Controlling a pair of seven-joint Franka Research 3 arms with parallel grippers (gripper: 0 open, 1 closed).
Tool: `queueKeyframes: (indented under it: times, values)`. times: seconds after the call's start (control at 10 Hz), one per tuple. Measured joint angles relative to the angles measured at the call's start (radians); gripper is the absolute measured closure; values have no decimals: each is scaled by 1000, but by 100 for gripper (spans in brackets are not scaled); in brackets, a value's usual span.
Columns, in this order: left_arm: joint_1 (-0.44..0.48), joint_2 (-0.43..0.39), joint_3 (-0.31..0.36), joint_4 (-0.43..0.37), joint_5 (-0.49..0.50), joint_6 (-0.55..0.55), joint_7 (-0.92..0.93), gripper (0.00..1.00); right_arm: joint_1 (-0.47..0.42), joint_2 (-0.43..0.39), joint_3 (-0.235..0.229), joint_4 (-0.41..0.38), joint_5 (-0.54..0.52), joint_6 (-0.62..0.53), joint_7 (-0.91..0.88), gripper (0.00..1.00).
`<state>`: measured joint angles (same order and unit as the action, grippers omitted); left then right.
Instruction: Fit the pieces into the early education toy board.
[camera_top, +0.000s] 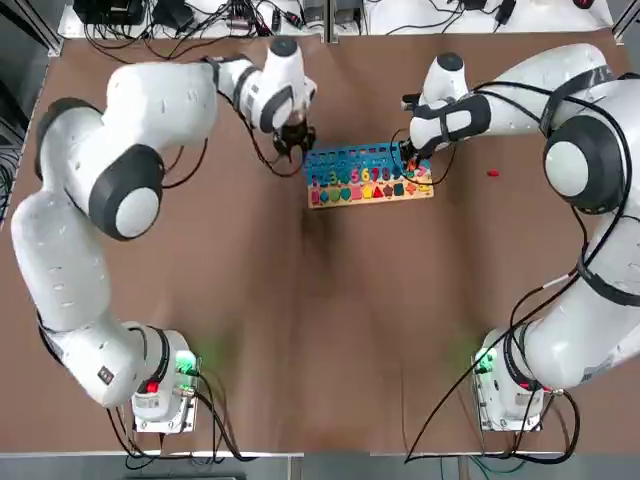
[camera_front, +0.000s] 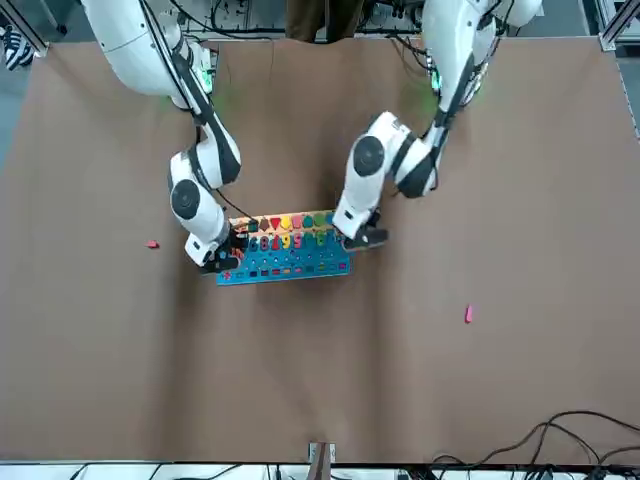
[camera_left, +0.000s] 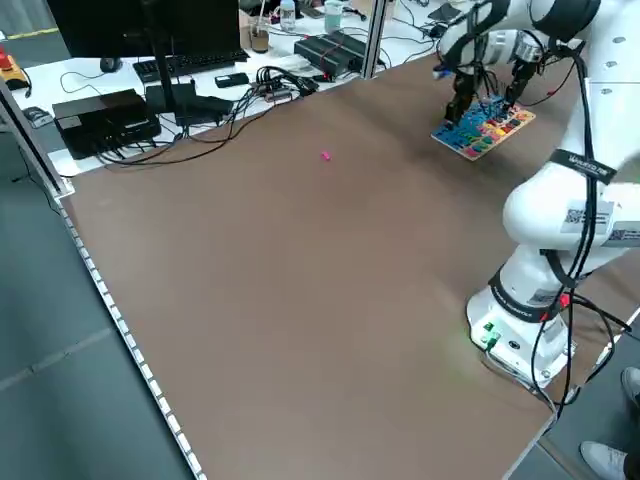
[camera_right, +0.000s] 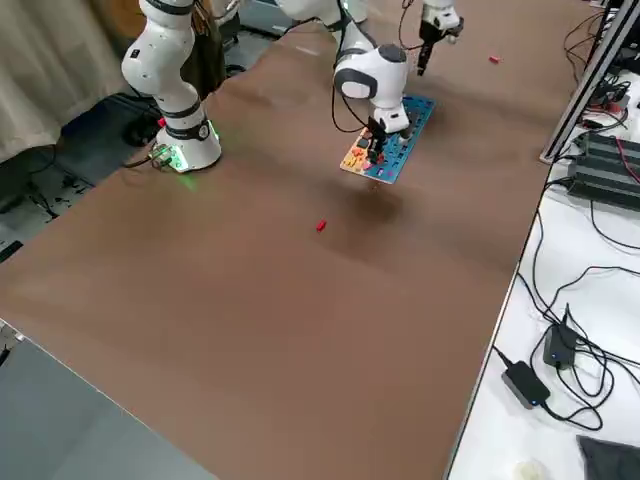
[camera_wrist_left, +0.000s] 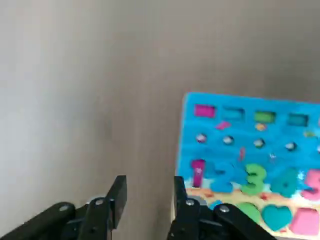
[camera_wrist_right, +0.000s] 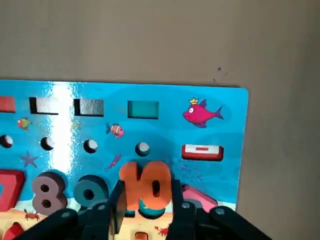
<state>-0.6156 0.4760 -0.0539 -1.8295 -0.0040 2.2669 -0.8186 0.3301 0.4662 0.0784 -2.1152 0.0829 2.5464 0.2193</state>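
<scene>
While right fingers (camera_wrist_right: 146, 200) pinch the orange 10 (camera_wrist_right: 147, 186), the board (camera_wrist_right: 220, 140) holds numbers.

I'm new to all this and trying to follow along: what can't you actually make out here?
- Loose red piece: top view, too small to tell its shape.
- Loose pink piece: front view, too small.
- Slot under the orange 10: right wrist view, covered by the piece and the right pincer.

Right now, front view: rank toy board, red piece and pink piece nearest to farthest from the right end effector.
1. Toy board, under the right end effector.
2. Red piece, just to the robot's right.
3. Pink piece, far on the left arm's side.
</scene>
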Motion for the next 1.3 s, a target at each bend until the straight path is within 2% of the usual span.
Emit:
queueKeyframes:
  times: [0.3,0.6,1.0,1.3]
  values:
    - [124,-41,2,15,0,-33,109,53,4,-1,0,-1,0,1,0,60]
    - [262,-42,3,47,0,-34,246,50,10,-2,2,-7,2,6,1,60]
    - [402,-2,4,126,33,-34,366,48,18,-17,3,-40,3,37,1,60]
    - [449,31,4,143,35,-35,445,46,19,-20,3,-49,8,44,1,60]
